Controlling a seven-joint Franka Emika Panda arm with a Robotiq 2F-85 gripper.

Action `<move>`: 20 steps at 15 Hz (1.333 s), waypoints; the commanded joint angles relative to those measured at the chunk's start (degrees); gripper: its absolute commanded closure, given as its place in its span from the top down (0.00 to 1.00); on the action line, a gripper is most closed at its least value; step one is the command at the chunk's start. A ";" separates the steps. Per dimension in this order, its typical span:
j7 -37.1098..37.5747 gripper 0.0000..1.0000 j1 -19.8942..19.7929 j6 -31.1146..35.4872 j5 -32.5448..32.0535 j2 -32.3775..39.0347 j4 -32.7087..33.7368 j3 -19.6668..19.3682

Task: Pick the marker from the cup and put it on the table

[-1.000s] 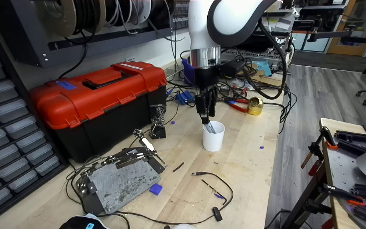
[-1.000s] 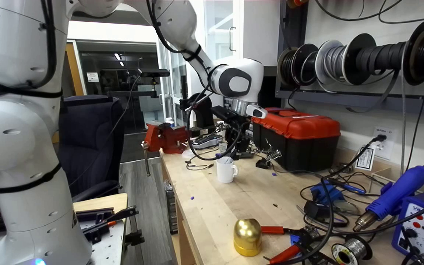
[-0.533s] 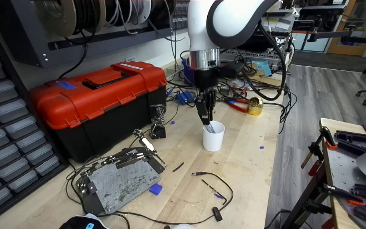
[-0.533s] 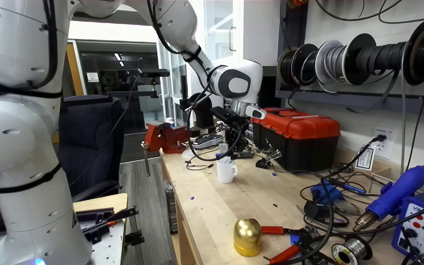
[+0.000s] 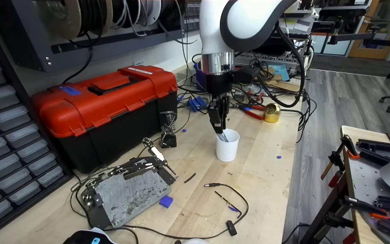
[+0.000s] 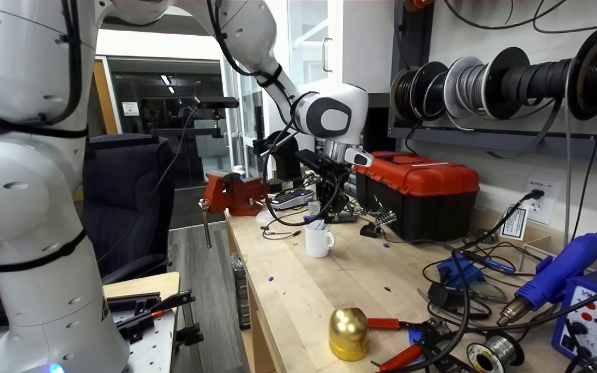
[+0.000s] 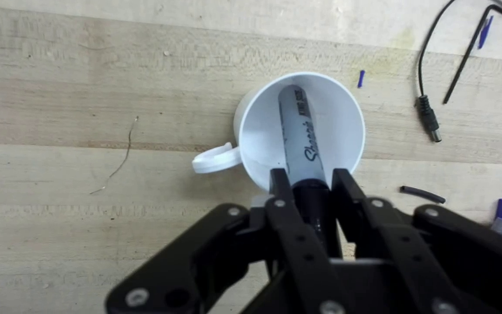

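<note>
The gripper (image 7: 310, 174) is hanging over the mouth of the cup (image 5: 227, 150) and is pinching the marker (image 7: 301, 135) by its black cap, one finger lying close along each side. The marker is sitting at a tilt inside the cup, its grey lettered body slanting down toward the far inner wall in the wrist view and its cap leaning out over the near rim. The fingertips are overlapping that rim in the wrist view; whether they are touching it, the pictures are not showing. The cup is standing upright on the table (image 5: 266, 189), its handle jutting out to one side of the marker's line. In an exterior view the table's long edge is running past the cup, well apart from it, with pale wood and a small blue scrap (image 5: 279, 157) lying between. On the opposite side the red-and-black toolbox (image 5: 110, 112) is standing well apart from the cup, and a small black-based stand (image 5: 169, 139) is taking up part of that stretch. Behind the cup, a golden holder (image 5: 272, 113) is sitting just beside red-handled pliers (image 5: 254, 115). In front, a thin cable (image 5: 231, 228) is curving around a hex key (image 7: 464, 61), and a grey plate (image 5: 134, 193) is lying farther off. In an exterior view a red vise (image 6: 236, 194) is standing by the table's edge, well apart from the cup.
</note>
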 commanded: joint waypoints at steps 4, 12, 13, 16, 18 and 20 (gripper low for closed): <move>0.76 0.07 -1.33 -2.85 -1.48 -3.96 0.24 0.77; 2.86 0.07 -1.24 -11.01 -4.72 -6.80 6.49 0.35; 3.15 0.07 -1.26 -12.42 -5.31 -6.84 7.80 0.21; 3.35 0.07 -1.70 -16.49 -7.20 -6.81 10.99 -0.41; 3.04 0.07 -2.61 -19.21 -8.02 -6.45 11.77 -1.00; 2.94 0.07 -3.62 -21.50 -8.42 -6.20 11.56 -1.71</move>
